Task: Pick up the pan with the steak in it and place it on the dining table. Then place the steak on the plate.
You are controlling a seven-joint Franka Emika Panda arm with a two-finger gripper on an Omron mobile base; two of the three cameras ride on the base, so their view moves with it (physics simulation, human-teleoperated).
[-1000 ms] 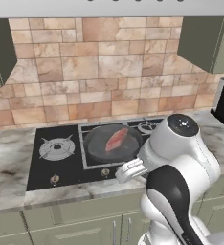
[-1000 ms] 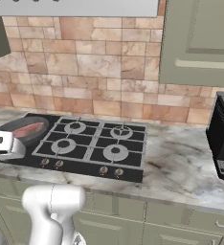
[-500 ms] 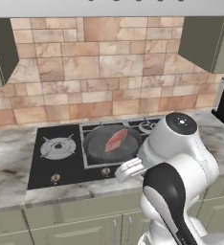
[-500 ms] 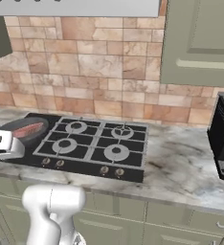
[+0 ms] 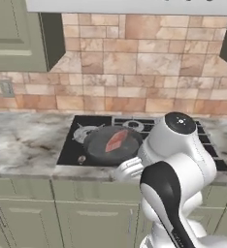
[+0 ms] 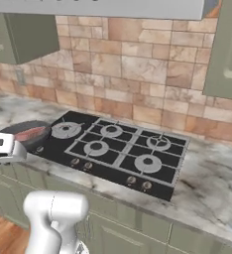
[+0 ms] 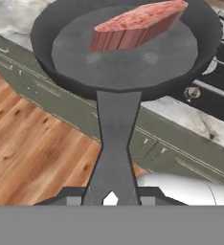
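The dark grey pan (image 5: 109, 146) hangs over the front left of the cooktop, held by its short handle (image 7: 115, 143). My gripper (image 7: 111, 198) is shut on the end of that handle, fingers on either side. The reddish-pink steak (image 7: 139, 23) lies in the far half of the pan (image 7: 123, 57). From the right base view the pan (image 6: 25, 133) with the steak (image 6: 31, 134) sits at the far left, past the cooktop's left edge, with the gripper (image 6: 6, 148) just in front of it. The dining table and the plate are out of view.
A black gas cooktop (image 6: 119, 149) is set in a marbled counter (image 5: 23, 143) over green cabinets (image 5: 86, 213). A stone-tile wall rises behind it and an upper cabinet (image 5: 16, 34) hangs at the left. Wooden floor (image 7: 32, 143) lies below the pan.
The whole scene has slid right in the left base view, so the base has moved. The pan stays in the gripper and now hangs over the cooktop's front left instead of its middle.
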